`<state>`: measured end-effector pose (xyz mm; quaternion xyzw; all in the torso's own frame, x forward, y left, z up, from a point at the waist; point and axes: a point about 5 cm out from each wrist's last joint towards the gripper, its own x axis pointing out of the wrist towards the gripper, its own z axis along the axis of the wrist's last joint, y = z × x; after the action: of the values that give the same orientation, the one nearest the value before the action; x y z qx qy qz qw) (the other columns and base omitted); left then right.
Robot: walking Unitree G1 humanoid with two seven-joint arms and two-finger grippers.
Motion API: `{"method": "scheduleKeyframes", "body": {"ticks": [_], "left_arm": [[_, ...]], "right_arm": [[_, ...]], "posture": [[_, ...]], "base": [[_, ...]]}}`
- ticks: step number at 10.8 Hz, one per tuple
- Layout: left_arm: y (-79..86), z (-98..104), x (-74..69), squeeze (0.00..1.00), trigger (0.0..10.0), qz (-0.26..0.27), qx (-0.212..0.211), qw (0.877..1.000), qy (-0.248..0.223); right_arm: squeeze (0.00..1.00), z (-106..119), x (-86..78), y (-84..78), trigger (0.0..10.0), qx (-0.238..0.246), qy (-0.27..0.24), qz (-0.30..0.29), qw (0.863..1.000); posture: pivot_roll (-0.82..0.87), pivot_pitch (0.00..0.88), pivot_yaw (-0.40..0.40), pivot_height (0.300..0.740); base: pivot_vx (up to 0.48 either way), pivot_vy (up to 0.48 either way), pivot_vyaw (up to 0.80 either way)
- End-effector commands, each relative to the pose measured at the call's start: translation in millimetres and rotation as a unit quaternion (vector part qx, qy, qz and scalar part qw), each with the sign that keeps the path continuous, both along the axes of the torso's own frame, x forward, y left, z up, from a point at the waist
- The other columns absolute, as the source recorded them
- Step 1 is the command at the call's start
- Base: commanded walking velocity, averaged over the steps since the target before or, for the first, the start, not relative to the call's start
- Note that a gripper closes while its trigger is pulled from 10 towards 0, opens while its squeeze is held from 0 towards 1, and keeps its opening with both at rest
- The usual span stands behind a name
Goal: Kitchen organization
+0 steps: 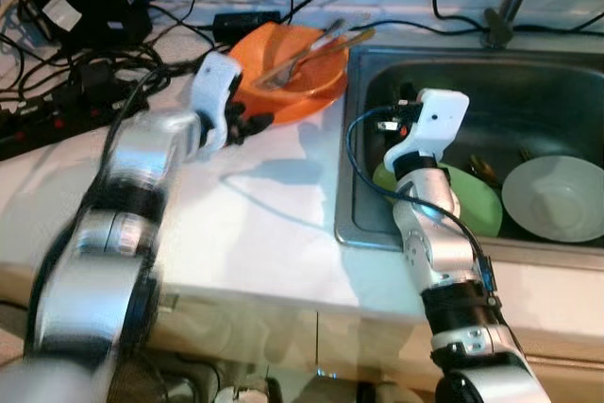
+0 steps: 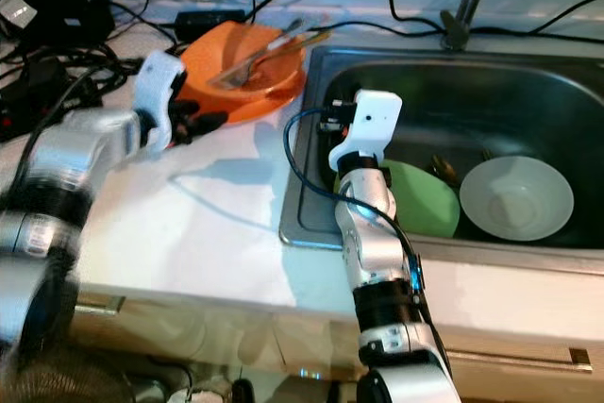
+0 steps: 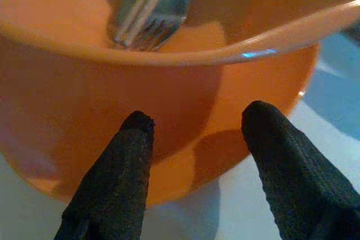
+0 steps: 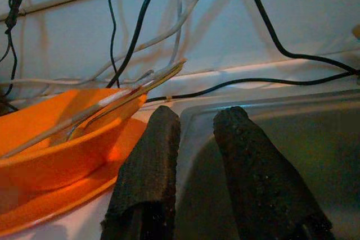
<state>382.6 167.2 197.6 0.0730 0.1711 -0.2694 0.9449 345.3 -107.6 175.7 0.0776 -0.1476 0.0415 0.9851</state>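
Left gripper (image 3: 194,133), fingers parted and empty, sits against the near side of the orange plastic bowl (image 1: 300,68) on the white countertop (image 1: 255,224). Right gripper (image 4: 194,139), fingers slightly apart and empty, hovers over the steel sink (image 1: 528,92) above a green plate (image 1: 477,200). Metal cutlery (image 3: 152,18) lies in the bowl.

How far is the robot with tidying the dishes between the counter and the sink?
Looks done: a green plate and a white bowl lie in the sink. In hand: the left pincer is open at the side of the orange bowl, not gripping; the right pincer hovers open at the sink's edge. Left: the orange bowl, with cutlery inside, stands on the counter.
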Motion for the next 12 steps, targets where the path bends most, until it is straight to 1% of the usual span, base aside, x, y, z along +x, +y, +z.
{"method": "scheduleKeyframes", "body": {"ticks": [1,2,3,6,7,8,9,10,11,12], "left_arm": [[4.8,-15.0,-8.6,0.0,10.0,0.002,0.008,0.999,0.043],[5.6,-16.8,-29.6,0.0,10.0,-0.007,0.009,0.999,0.048],[7.4,-17.6,-38.0,0.0,10.0,-0.006,0.011,0.999,0.052],[14.0,-18.2,-74.5,0.0,10.0,0.002,0.019,0.998,0.064],[14.2,-18.1,-91.2,0.0,10.0,0.002,0.018,0.997,0.073],[15.5,-17.5,-103.0,0.0,10.0,0.005,0.015,0.997,0.079],[16.7,-16.0,-109.5,0.0,10.0,0.009,0.014,0.997,0.081],[18.4,-12.2,-121.1,0.0,10.0,0.015,0.013,0.996,0.083],[18.0,-10.5,-133.7,0.0,10.0,0.016,0.014,0.996,0.086],[14.5,-10.3,-142.5,0.0,10.0,0.005,0.014,0.996,0.089]], "right_arm": [[0.0,-10.2,0.1,-6.1,10.0,0.001,0.02,-0.005,1.0],[0.0,-10.4,0.5,-7.6,10.0,0.0,0.021,-0.005,1.0],[0.0,-10.4,0.9,-8.0,10.0,-0.001,0.021,-0.005,1.0],[0.0,-10.3,3.4,-11.1,10.0,-0.004,0.023,-0.004,1.0],[0.0,-10.5,4.7,-12.6,10.0,-0.006,0.024,-0.004,1.0],[0.0,-10.5,5.5,-13.0,10.0,-0.008,0.024,-0.002,1.0],[0.0,-10.3,5.9,-13.3,10.0,-0.009,0.024,-0.001,1.0],[0.0,-9.8,7.2,-14.6,10.0,-0.012,0.024,0.0,1.0],[0.0,-9.2,8.5,-16.1,10.0,-0.014,0.024,0.0,1.0],[0.0,-8.6,9.6,-18.0,10.0,-0.017,0.024,0.0,1.0]], "posture": [[0.1,0.094,0.098,0.74],[0.11,0.094,0.092,0.74],[0.12,0.097,0.089,0.74],[0.14,0.093,0.08,0.74],[0.15,0.089,0.074,0.74],[0.16,0.087,0.068,0.74],[0.16,0.088,0.065,0.74],[0.17,0.09,0.056,0.74],[0.17,0.094,0.049,0.74],[0.17,0.097,0.041,0.74]], "base": [[0.0,0.0,0.0],[0.0,0.0,0.0],[0.0,0.0,0.0],[0.0,0.0,0.0],[0.0,0.0,0.0],[0.0,0.0,0.0],[0.0,0.0,0.0],[0.0,0.0,0.0],[0.0,0.0,0.0],[0.0,0.0,0.0]]}}
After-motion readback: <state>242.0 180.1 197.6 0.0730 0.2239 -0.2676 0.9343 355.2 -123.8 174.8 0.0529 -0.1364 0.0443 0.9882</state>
